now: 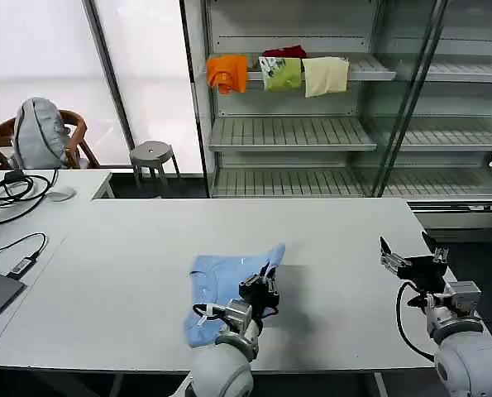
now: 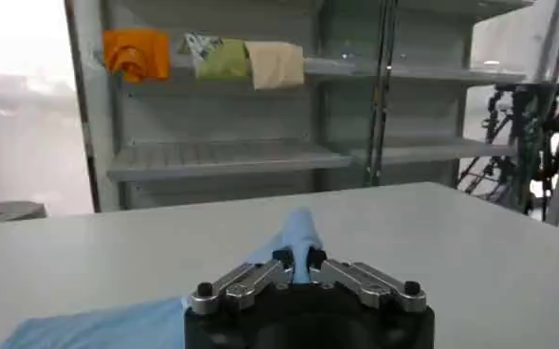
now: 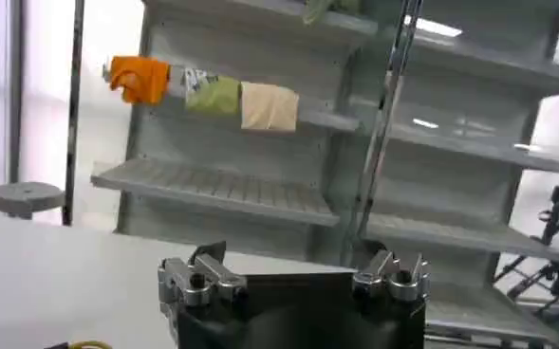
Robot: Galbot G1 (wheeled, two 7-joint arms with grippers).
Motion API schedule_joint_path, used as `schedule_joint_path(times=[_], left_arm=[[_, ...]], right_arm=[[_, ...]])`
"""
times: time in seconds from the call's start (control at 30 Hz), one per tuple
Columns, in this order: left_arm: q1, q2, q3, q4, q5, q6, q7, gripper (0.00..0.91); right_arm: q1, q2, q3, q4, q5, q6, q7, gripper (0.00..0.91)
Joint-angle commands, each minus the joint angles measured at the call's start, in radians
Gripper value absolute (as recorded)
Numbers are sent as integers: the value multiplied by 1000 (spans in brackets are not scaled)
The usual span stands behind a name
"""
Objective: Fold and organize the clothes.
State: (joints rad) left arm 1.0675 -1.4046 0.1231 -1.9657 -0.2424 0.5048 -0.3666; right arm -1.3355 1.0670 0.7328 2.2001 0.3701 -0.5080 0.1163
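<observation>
The light-blue T-shirt [image 1: 229, 289] lies partly folded on the table [image 1: 105, 273], its long axis running up-right from the robot. Its right edge is pinched by the clenched left gripper [image 1: 262, 289]. The right gripper [image 1: 409, 251] is held spread well apart at the table's right edge, so the left arm is judged nearer.

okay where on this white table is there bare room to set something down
Free: the far half of the table, beyond the light-blue T-shirt, and the stretch between it and the right gripper. Crowded: where the left gripper pinches the shirt.
</observation>
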Motion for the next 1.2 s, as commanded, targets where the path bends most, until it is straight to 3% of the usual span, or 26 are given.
schedule_joint_path(times=[0.03,0.33,0.53,0.73,0.9,1.03,1.2], left_arm=[[-67,-57,61,117,-28,-51,16,907],[-49,-98,103,61,-115,-123,85,907],[-42,-53,56,3,-132,-127,122,907],[-2,137,-238,-89,-101,-159,216,907],[117,304,-537,-74,-50,-320,338,907],[170,338,-675,-3,19,-433,378,907],[212,320,-732,25,19,-483,378,907]], right_arm=[[48,-58,39,-33,47,48,10,907],[99,-64,17,-87,36,47,15,907],[107,-61,15,-88,23,44,8,907],[131,-39,-22,-98,-18,55,-11,907],[172,22,-111,-130,-84,98,-26,907],[211,52,-190,-169,-140,112,-21,907],[249,87,-260,-215,-168,134,-1,907]])
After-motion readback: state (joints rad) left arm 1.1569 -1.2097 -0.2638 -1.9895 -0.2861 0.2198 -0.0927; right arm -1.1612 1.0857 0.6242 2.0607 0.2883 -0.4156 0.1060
